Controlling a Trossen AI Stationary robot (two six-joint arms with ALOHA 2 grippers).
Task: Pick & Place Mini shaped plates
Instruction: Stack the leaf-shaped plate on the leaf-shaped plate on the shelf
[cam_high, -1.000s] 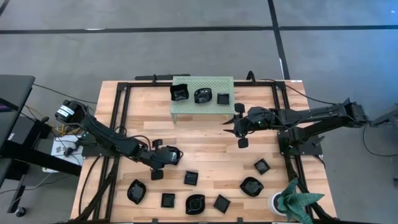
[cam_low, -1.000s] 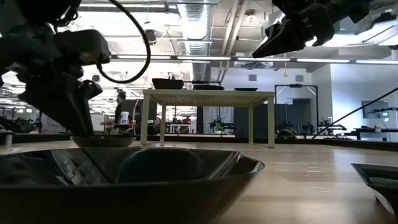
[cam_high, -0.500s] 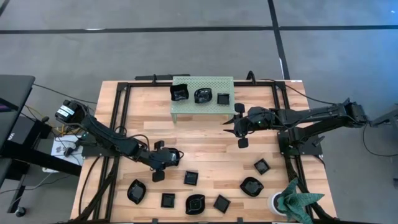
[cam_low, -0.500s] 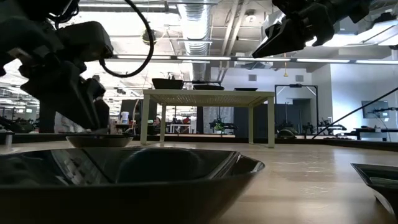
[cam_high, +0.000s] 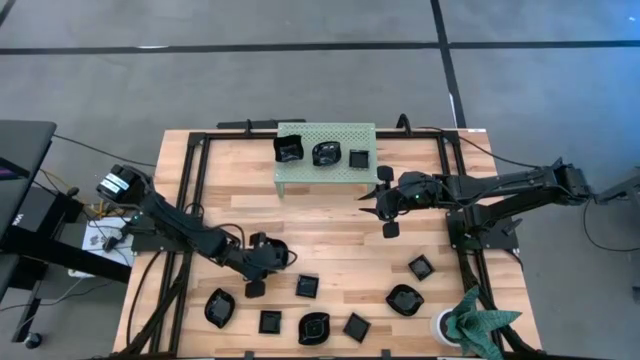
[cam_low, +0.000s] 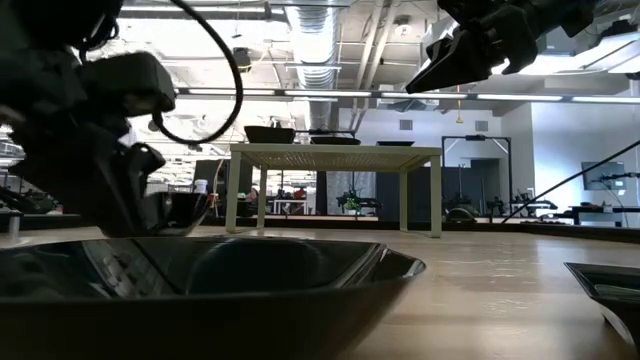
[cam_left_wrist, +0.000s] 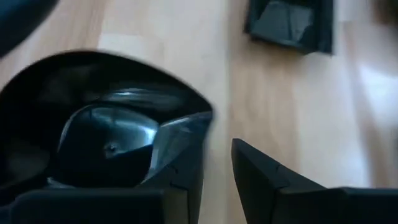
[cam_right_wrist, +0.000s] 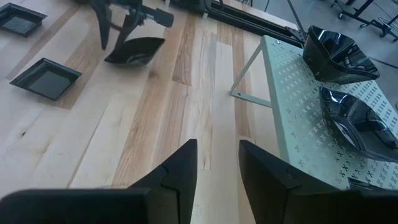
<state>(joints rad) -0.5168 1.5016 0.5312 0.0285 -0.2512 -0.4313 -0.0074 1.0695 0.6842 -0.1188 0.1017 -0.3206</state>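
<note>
Right now my left gripper (cam_high: 262, 268) sits low over the front-left part of the wooden table (cam_high: 330, 225), its fingers (cam_left_wrist: 180, 168) part open at the rim of a small black dish (cam_left_wrist: 93, 137) — one finger inside the bowl, the other outside against the wood. In the low view the dish (cam_low: 180, 208) rests tilted beside those fingers, still on the tabletop. Just beyond it lies a square dish (cam_high: 307, 286), and along the front edge a loose row of other black dishes: a wavy one (cam_high: 219, 306), a small square (cam_high: 270, 321), a round-cornered one (cam_high: 314, 327), a tilted square (cam_high: 357, 326), then a larger one (cam_high: 404, 299) and another square (cam_high: 421, 267) toward the right. My right gripper (cam_high: 383, 201) hovers above the middle-right of the table, fingers (cam_right_wrist: 177, 171) parted and holding nothing. Farthest back stands the pale green perforated rack (cam_high: 326, 168) — three dishes rest on top of it: a crumpled-edged one (cam_high: 289, 149), a rounder one (cam_high: 325, 153) and a little square one (cam_high: 358, 158). At the front-right corner a green cloth (cam_high: 478, 322) sits bunched beside a white cup (cam_high: 442, 324).
</note>
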